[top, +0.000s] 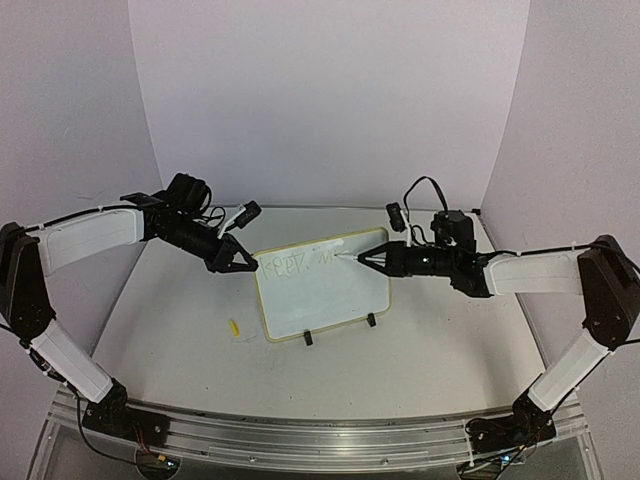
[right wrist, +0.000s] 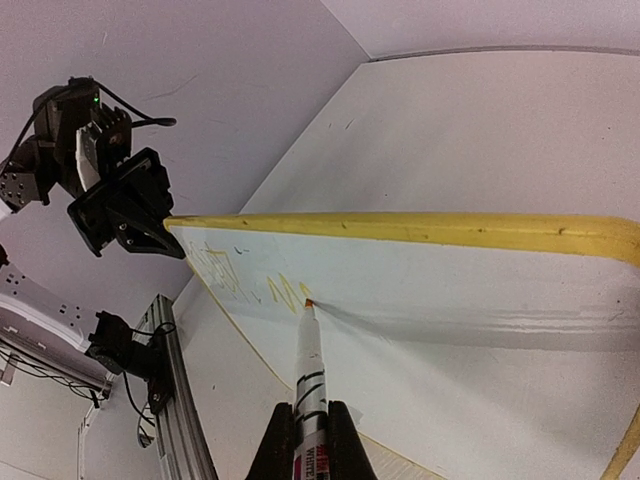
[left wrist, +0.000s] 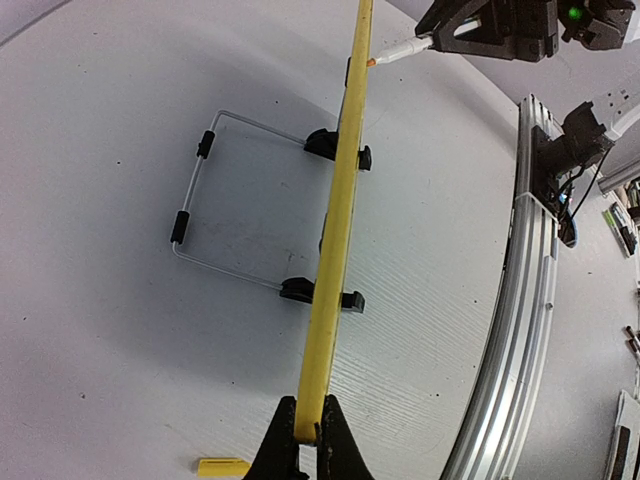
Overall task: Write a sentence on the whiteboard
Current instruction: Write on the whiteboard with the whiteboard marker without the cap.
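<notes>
— How do your arms stand?
— My left arm (top: 95, 235) reaches in from the left with its elbow raised. The left gripper (top: 243, 262) is closed tight on the yellow rim at the upper left corner of the whiteboard (top: 322, 295).
— And the right arm (top: 530, 272)?
— It stretches in low from the right. The right gripper (top: 362, 257) is clamped on a marker (right wrist: 308, 370), and the tip touches the board at the right end of the sentence (top: 290, 263). The board stands on its clip feet (top: 309, 338) in the middle of the table (top: 450, 350).
</notes>
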